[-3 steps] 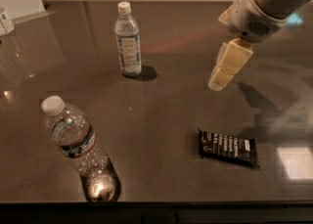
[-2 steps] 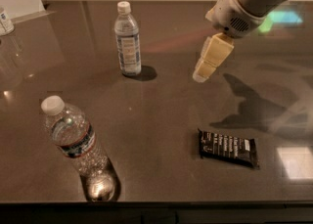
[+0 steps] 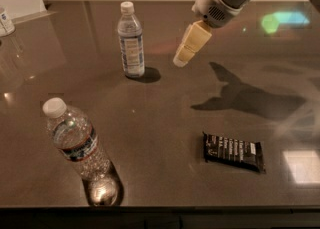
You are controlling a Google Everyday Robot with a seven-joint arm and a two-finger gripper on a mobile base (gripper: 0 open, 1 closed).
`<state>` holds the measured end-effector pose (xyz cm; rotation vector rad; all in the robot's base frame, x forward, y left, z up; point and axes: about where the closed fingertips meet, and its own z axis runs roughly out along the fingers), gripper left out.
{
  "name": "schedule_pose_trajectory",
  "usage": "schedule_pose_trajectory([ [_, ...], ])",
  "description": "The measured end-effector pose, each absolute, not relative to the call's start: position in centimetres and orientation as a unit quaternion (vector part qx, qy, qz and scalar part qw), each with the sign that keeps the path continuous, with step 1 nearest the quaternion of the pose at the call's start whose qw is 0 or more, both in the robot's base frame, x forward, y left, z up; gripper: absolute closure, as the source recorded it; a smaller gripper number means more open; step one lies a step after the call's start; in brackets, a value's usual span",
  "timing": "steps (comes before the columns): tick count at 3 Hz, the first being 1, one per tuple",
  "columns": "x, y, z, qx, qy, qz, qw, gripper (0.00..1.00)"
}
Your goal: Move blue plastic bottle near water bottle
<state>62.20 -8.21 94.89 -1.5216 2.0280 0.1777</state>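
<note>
The blue plastic bottle (image 3: 131,40), slim with a white cap and a tall pale label, stands upright at the back middle of the dark table (image 3: 165,118). The water bottle (image 3: 77,143), wider and ribbed with a dark band label, stands at the front left. My gripper (image 3: 187,48) hangs in the air to the right of the blue plastic bottle, a short way apart from it and holding nothing. Its cream fingers point down and to the left.
A black snack bar wrapper (image 3: 232,151) lies flat at the front right. A white object (image 3: 5,21) sits at the far left edge. The arm's shadow (image 3: 245,95) falls on the table's right half.
My gripper has moved left, from the right side toward the blue plastic bottle. Both bottles and the wrapper have stayed put.
</note>
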Motion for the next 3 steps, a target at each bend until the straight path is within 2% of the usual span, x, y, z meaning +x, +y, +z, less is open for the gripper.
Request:
schedule_pose_trajectory([
  [2,66.0,-4.7,95.0,-0.551,0.765,0.107,0.314,0.0],
  [3,66.1,-2.6,94.7,-0.549,0.762,0.143,0.313,0.0],
])
